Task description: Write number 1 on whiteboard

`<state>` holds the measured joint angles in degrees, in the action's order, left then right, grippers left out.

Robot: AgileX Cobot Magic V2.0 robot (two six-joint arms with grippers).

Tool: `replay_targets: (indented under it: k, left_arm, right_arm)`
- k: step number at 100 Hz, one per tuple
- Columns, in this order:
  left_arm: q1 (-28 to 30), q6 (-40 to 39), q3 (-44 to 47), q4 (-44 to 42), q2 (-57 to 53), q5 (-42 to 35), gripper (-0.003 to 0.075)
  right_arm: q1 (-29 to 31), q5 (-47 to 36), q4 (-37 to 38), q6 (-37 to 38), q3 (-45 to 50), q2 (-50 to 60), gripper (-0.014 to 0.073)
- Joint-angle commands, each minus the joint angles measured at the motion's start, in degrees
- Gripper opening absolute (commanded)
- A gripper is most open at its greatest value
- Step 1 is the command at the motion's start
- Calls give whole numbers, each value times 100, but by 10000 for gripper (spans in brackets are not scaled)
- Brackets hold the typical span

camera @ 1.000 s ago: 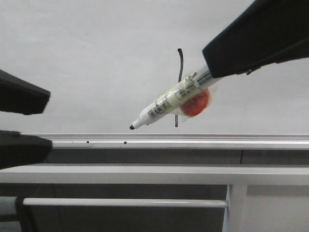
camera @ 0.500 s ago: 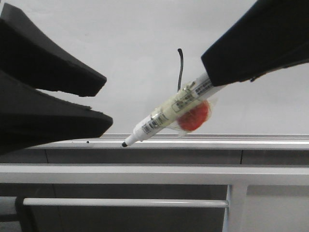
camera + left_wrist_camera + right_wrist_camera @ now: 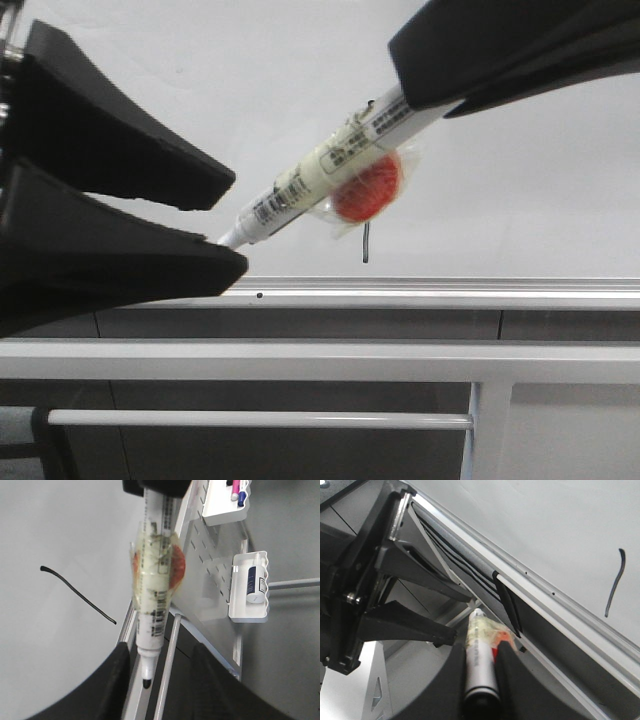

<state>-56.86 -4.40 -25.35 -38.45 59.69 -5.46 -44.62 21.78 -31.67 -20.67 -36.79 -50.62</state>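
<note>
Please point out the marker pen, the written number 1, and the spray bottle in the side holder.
marker pen (image 3: 150, 605): left wrist view, on its taped barrel.
number 1 (image 3: 615, 582): right wrist view, mid-stroke on the board.
spray bottle (image 3: 256, 582): left wrist view, on its dark label.

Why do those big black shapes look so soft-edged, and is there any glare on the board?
Front view: the left gripper sits close to the lens, so it blurs; the whiteboard is evenly lit, no hot spots. Left wrist view: the marker label is sharp. Right wrist view: the number 1 stays crisp.
</note>
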Motion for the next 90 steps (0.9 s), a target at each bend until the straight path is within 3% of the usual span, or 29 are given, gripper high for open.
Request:
replay_targets:
  k: [1, 90]
  left_arm:
    - [-40, -15, -280, 29, 25, -421, 262]
    - [-40, -15, -402, 29, 249, -422, 261]
  right_arm:
    - [26, -253, -123, -8, -219, 6, -63]
    - [7, -206, -147, -8, -288, -46, -64]
